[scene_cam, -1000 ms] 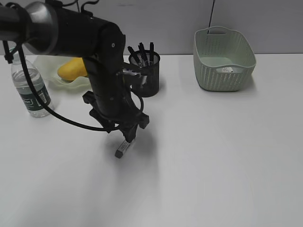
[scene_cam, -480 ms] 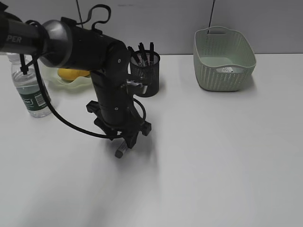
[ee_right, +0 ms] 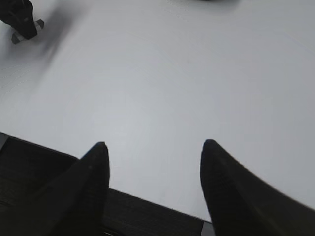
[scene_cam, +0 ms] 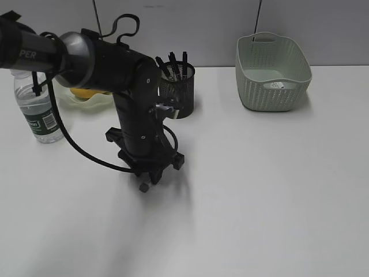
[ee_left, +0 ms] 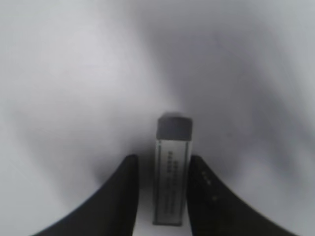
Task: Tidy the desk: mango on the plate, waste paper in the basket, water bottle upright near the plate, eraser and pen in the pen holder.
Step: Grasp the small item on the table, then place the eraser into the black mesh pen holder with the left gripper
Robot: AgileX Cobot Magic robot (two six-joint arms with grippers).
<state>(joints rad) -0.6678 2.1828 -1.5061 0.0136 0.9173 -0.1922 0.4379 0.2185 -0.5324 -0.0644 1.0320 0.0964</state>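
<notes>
On the white worktop (scene_cam: 259, 190), the eraser (ee_left: 172, 167) lies flat between the left gripper (ee_left: 162, 189), whose fingers (ee_left: 120, 196) have come down astride it and narrowed, almost touching, not yet clamped. The pen holder (scene_cam: 177, 89) stands just behind. The right gripper (ee_right: 152, 172) hangs apart, fingers wide, empty.

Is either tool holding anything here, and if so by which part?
The left tool straddles the eraser across its sleeved long sides, but a closed hold cannot be told. The right tool is open and holds nothing.
</notes>
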